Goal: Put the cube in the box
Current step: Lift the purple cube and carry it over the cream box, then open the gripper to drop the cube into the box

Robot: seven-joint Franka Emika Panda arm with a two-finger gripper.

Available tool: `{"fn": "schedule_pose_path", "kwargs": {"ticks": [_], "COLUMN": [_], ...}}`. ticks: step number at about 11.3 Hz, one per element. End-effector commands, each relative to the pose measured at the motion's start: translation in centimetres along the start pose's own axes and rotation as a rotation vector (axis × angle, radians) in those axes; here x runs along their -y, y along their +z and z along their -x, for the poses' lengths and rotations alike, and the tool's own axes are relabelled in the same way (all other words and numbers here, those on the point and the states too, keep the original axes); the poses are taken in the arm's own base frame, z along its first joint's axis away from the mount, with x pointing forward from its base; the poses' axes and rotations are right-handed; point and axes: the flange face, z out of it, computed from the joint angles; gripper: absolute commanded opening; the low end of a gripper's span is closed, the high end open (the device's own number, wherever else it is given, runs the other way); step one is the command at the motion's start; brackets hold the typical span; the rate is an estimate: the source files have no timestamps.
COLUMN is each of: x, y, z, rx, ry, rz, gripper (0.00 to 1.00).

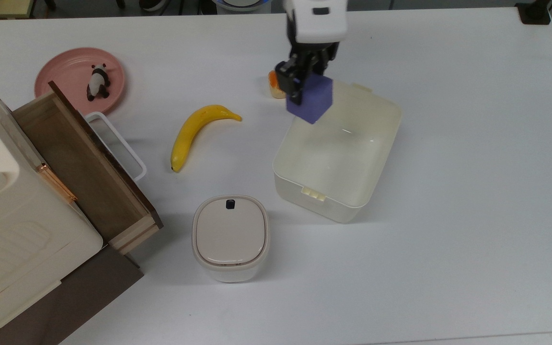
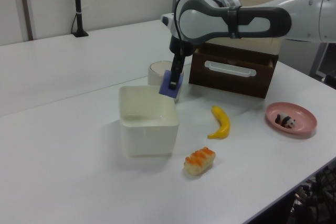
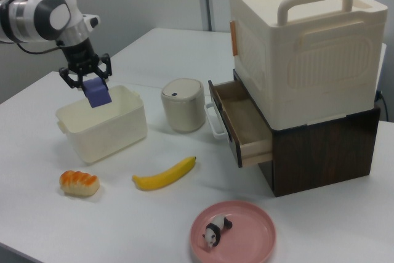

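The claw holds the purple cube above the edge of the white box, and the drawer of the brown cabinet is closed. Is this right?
Not quite. The claw does hold the cube above the box's edge, but the drawer stands pulled open, as the right view shows.
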Motion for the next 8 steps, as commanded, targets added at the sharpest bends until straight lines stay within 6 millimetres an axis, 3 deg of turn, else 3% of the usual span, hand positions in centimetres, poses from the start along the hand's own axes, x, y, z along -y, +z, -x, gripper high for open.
{"fn": "schedule_pose_path", "kwargs": {"ticks": [1, 2, 3, 8], "x": [2.4, 2.7, 2.7, 2.8], "y": [-1.1, -1.2, -1.4, -2.5], "z": [-2.5, -2.6, -2.7, -3.1], "rx": [-0.044, -0.047, -0.057, -0.103], "ry": [-0.034, -0.038, -0.03, 0.056], "rz": [-0.007, -0.008, -0.019, -0.06], "gripper": [0.18, 0.3, 0.99, 1.0]}}
